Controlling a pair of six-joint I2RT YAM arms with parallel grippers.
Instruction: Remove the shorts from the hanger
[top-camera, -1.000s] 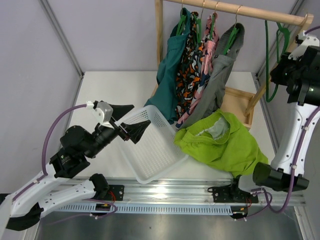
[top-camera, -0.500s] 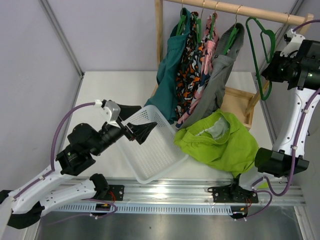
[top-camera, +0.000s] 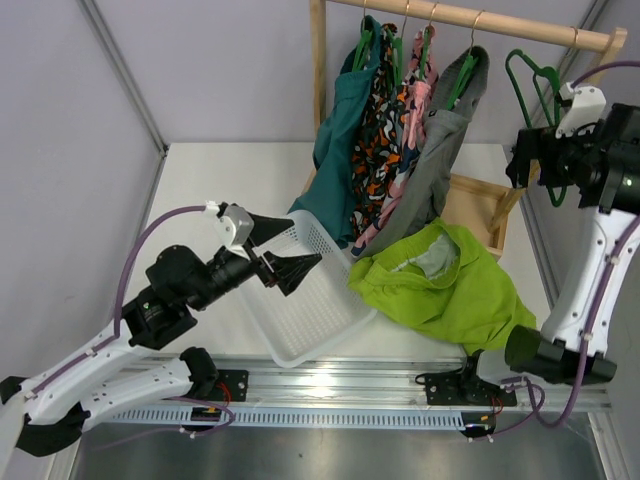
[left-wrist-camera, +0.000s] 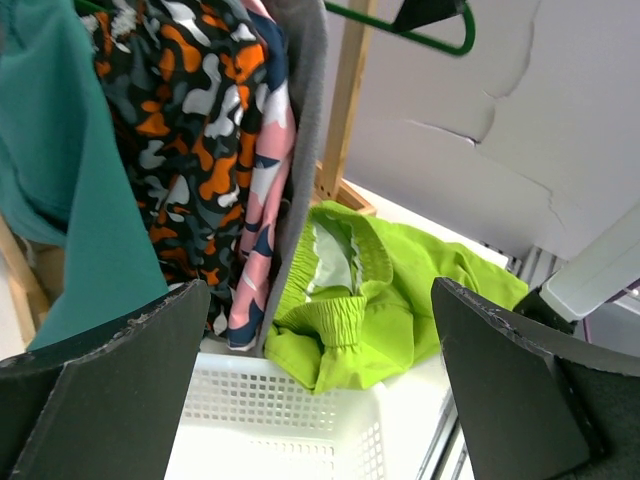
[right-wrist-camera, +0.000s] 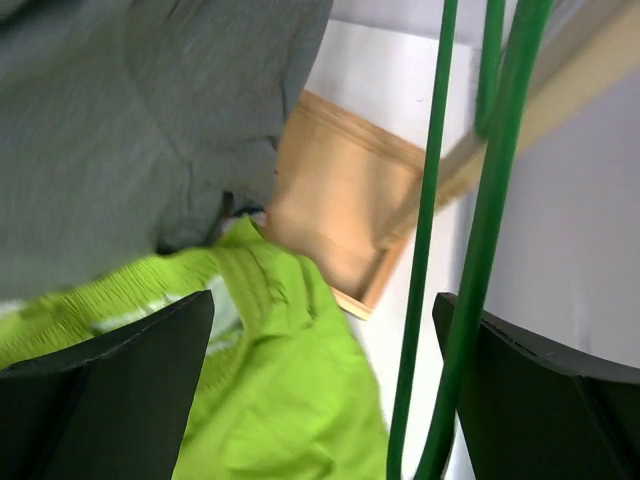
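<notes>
While I watch from the top, the left arm reaches out, its left gripper (top-camera: 300, 240) over one white basket (top-camera: 300, 320). The right arm stands tall with the right gripper (top-camera: 530, 165) at one bare green hanger (top-camera: 535, 78), four garments (top-camera: 345, 130) hang on the rod (top-camera: 480, 20), and one lime shorts (top-camera: 440, 285) lies on the table (top-camera: 230, 180) beside the basket. The left wrist shows me fingers spread wide and empty, facing the shorts past the basket rim. The right wrist shows fingers equally wide, the hanger's wires just inside the right one, with the shorts below.
</notes>
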